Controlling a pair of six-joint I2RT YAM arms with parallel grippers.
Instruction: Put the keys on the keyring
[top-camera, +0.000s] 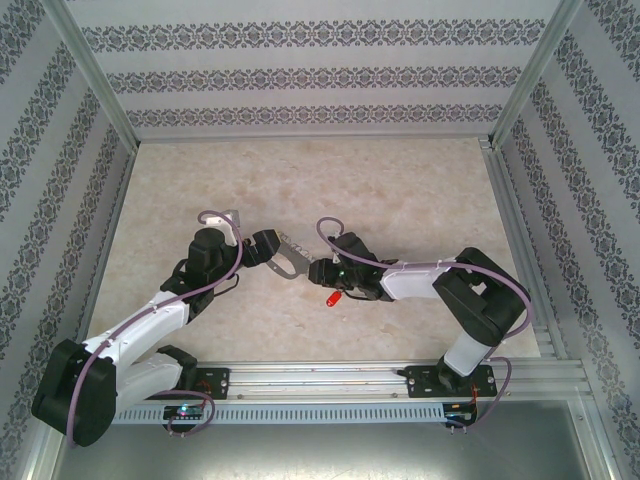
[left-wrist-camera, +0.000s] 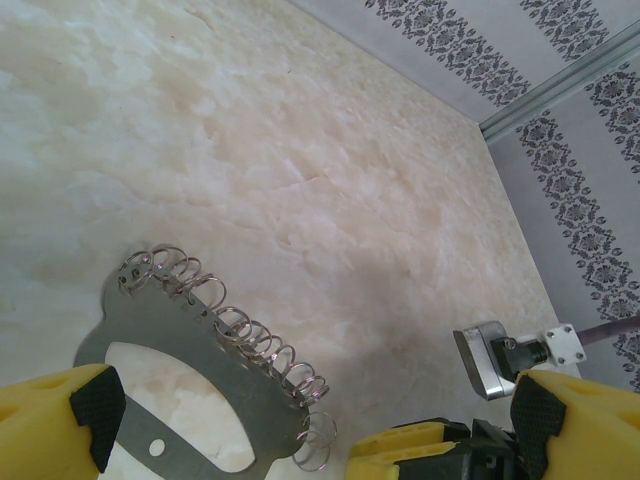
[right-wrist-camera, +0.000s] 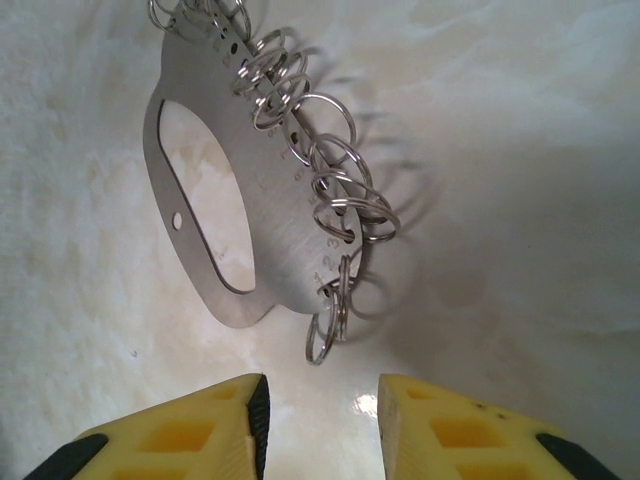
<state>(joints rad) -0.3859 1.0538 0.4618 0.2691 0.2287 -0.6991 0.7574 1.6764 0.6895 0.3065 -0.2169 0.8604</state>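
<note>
The keyring (top-camera: 292, 258) is a flat grey metal loop with a row of silvery split rings (right-wrist-camera: 335, 200) along one edge. It sits mid-table between the two grippers. My left gripper (top-camera: 268, 245) has its jaws spread wide well above the keyring (left-wrist-camera: 190, 340). In its wrist view the plate appears beside the left pad (left-wrist-camera: 98, 412) and well short of the other finger. My right gripper (right-wrist-camera: 322, 400) is closing, its gap empty, with the endmost ring of the keyring (right-wrist-camera: 265, 200) just ahead of its fingertips. The red-headed key (top-camera: 332, 298) lies on the table beside the right gripper (top-camera: 318, 270).
The tabletop (top-camera: 400, 190) is marble-patterned and walled in by wallpapered panels and aluminium posts (top-camera: 525, 80). An aluminium rail (top-camera: 330, 378) carrying both arm bases runs along the near edge. In the left wrist view, the right arm's yellow finger (left-wrist-camera: 405, 450) sits close by.
</note>
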